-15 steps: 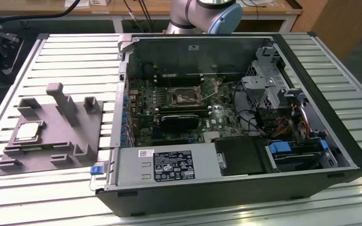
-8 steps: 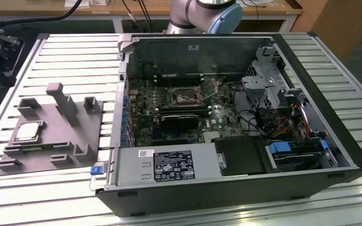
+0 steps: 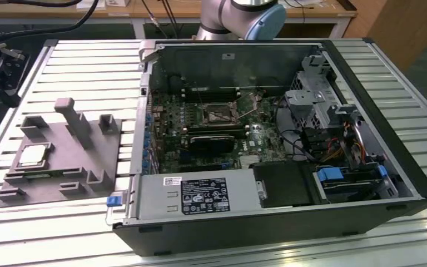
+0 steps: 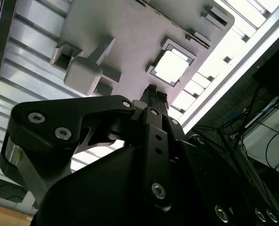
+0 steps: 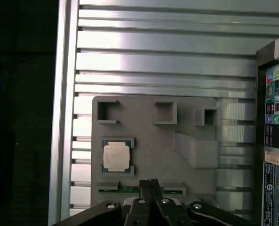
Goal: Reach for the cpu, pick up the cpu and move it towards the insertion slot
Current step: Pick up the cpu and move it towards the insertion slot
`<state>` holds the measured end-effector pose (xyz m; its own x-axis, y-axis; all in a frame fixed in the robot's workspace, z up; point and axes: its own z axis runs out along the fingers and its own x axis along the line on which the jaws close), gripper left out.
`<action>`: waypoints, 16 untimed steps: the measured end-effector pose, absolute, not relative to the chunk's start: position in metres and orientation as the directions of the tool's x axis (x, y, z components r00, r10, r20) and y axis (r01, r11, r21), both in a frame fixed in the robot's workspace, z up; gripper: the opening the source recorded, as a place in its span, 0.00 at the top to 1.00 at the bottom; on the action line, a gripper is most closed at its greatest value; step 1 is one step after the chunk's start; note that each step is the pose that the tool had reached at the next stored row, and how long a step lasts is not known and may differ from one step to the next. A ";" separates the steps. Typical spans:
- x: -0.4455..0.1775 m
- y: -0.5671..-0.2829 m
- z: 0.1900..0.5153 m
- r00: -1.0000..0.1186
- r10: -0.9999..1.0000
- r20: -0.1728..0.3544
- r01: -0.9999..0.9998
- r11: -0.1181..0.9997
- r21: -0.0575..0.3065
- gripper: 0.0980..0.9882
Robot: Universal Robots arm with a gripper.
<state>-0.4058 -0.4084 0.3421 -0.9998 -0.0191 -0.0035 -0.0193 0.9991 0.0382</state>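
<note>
My black two-fingered claw (image 5: 151,184) hangs with its fingertips pressed together and pinching nothing, poised above the flat grey plastic fixture plate (image 5: 148,136) without touching it, as both wrist views show. Near the tips and a little off to one side, the cpu (image 5: 116,157), a small flat square chip with a silvery top and thin green rim, lies in a framed recess (image 5: 128,141) that, I judge, keeps it square and face-up for pickup. Well beyond the claw, in the exterior view, the insertion slot (image 3: 219,114), a square metal-framed socket with a dark centre, sits on the green motherboard (image 3: 173,119) inside the open black computer case (image 3: 391,167), so no carry has begun.
</note>
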 end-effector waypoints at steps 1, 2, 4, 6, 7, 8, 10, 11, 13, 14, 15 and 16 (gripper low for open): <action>-0.406 -0.408 0.341 -1.000 -0.019 -0.004 -0.019 0.999 0.038 0.99; -0.407 -0.408 0.339 -1.000 -0.019 -0.004 -0.019 0.999 0.038 0.99; -0.408 -0.408 0.336 -1.000 -0.019 -0.005 -0.019 0.999 0.038 0.99; -0.408 -0.408 0.333 -1.000 -0.019 -0.005 -0.019 0.999 0.038 0.99; -0.409 -0.408 0.331 -1.000 -0.019 -0.005 -0.019 0.999 0.038 0.99; -0.409 -0.408 0.330 -1.000 -0.019 -0.005 -0.019 0.999 0.038 0.99; -0.410 -0.408 0.326 -1.000 -0.019 -0.006 -0.019 0.999 0.038 0.99; -0.410 -0.408 0.325 -1.000 -0.019 -0.006 -0.019 0.999 0.038 0.99; -0.410 -0.408 0.321 -1.000 -0.019 -0.006 -0.019 0.999 0.038 0.99; -0.411 -0.408 0.319 -1.000 -0.019 -0.006 -0.019 0.999 0.038 0.99; -0.411 -0.408 0.317 -1.000 -0.019 -0.007 -0.019 0.999 0.038 0.99; -0.411 -0.408 0.315 -1.000 -0.019 -0.007 -0.019 0.999 0.038 0.99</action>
<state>-0.4115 -0.4085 0.3155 -0.9998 -0.0191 -0.0070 -0.0194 0.9991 0.0381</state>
